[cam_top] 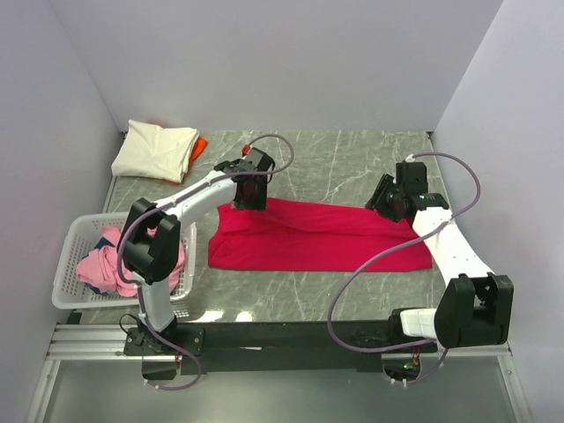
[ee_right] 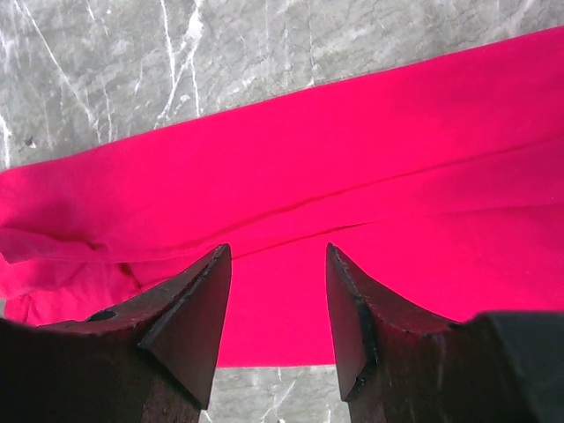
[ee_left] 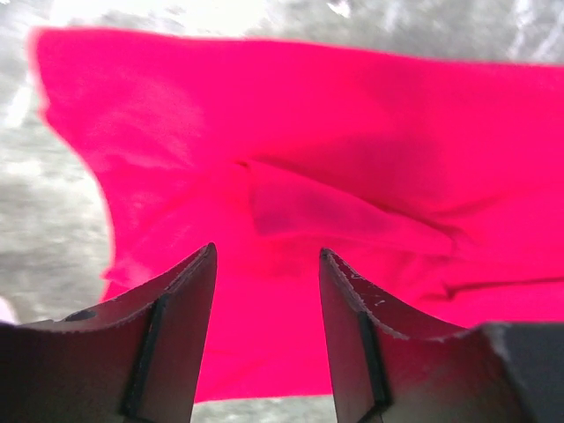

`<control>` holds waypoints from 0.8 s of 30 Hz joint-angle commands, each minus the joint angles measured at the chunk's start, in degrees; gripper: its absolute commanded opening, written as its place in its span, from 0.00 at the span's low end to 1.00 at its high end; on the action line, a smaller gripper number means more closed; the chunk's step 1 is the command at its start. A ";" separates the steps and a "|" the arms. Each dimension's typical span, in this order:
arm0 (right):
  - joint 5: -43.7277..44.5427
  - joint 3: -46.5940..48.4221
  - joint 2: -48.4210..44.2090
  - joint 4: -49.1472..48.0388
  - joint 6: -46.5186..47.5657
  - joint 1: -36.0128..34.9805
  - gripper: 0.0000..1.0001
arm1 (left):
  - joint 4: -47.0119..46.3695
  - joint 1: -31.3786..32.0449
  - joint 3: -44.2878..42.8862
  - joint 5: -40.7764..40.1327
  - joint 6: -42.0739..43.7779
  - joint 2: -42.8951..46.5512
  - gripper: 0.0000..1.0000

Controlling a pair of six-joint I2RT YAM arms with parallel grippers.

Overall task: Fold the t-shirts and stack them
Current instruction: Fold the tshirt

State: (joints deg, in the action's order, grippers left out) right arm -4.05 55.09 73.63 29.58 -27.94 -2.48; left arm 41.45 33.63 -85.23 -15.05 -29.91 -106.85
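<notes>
A crimson red t-shirt [cam_top: 308, 236] lies folded into a long band across the middle of the table; it also shows in the left wrist view [ee_left: 352, 159] and in the right wrist view [ee_right: 352, 167]. My left gripper [cam_top: 249, 196] hovers over its far left edge, open and empty [ee_left: 267, 256]. My right gripper [cam_top: 395, 204] hovers over its far right edge, open and empty [ee_right: 278, 256]. A folded cream-white t-shirt [cam_top: 155, 150] lies on an orange one [cam_top: 199, 145] at the back left. Light pink t-shirts [cam_top: 106, 263] sit in the basket.
A white lattice basket [cam_top: 66, 264] stands at the left edge of the grey marble table [cam_top: 344, 163]. Purple cables loop from both arms. Walls close in at the back and both sides.
</notes>
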 commanded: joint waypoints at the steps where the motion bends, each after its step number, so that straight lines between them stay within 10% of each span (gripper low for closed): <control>1: 0.89 -0.16 -1.73 -0.32 1.14 0.02 0.54 | -1.64 0.30 0.33 4.15 -2.43 0.95 0.55; 19: 1.59 -0.25 -2.70 -0.05 1.31 0.02 0.54 | -2.34 -1.72 -3.37 5.20 -6.12 -6.88 0.45; 24: 2.03 -0.25 -2.70 0.30 1.40 0.02 0.54 | -2.08 -1.99 -2.75 5.73 -7.00 -6.53 0.10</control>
State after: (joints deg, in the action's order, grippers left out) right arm -3.38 54.63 72.79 29.76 -27.35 -2.48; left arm 40.12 31.92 -86.50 -10.31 -36.12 -114.17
